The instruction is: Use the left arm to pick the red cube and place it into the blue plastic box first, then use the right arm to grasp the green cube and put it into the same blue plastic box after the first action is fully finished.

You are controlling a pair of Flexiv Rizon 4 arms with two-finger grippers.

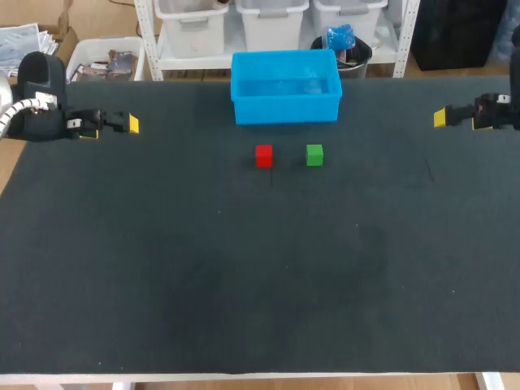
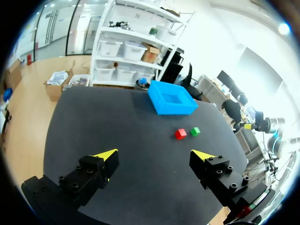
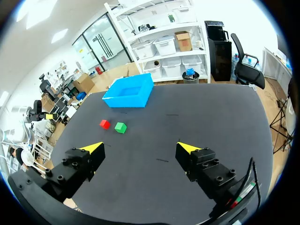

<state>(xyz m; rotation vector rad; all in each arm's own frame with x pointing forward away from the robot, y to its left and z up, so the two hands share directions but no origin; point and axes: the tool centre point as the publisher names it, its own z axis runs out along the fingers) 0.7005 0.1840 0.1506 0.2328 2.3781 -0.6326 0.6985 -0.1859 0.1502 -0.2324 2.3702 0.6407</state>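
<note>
Red cube (image 1: 263, 155), green cube (image 1: 314, 154): side by side, apart, near blue plastic box (image 1: 284, 110) at tabletop (image 1: 244, 284) far edge. Left jaws, right jaws: wide open, empty.

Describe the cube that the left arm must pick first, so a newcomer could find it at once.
On the dark table, find the blue plastic box at the middle of the far edge. Just in front of it two small cubes sit side by side, apart from each other. The one wanted is the red cube, on the robot's left of the green cube.
</note>
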